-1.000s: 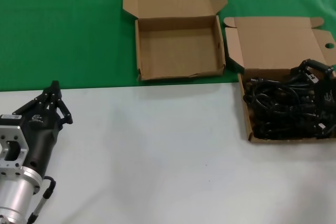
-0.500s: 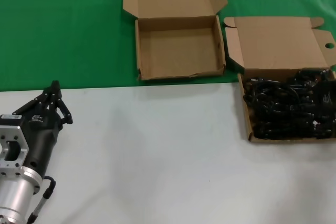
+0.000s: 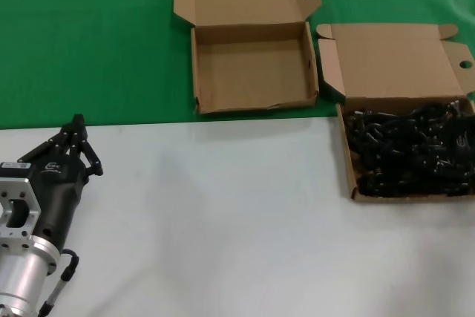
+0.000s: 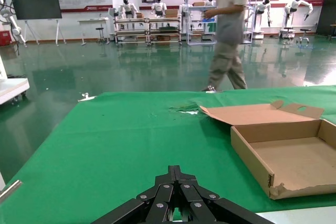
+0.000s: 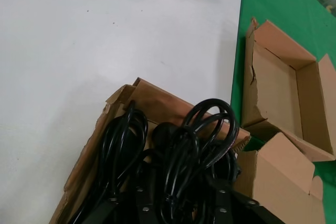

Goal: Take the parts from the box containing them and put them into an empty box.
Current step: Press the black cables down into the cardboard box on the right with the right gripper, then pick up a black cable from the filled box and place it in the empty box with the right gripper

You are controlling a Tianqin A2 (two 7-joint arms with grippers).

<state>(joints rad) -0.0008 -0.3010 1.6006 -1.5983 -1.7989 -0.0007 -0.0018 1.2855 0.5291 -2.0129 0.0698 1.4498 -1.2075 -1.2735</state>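
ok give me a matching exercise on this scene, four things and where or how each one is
Things:
1 cables
2 empty box
3 left pincer
4 right pincer

Places or states:
a shut, over the white table
b on the green cloth
c piled in the right box
d close over the cables

Pairs: 1-c, 2-b, 3-a, 4-d

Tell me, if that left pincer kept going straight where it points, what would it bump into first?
Probably nothing soon. The left pincer, shut, points out over the green cloth; the empty box sits off to its right side. Farther on the way looks free, though depth is hard to judge.
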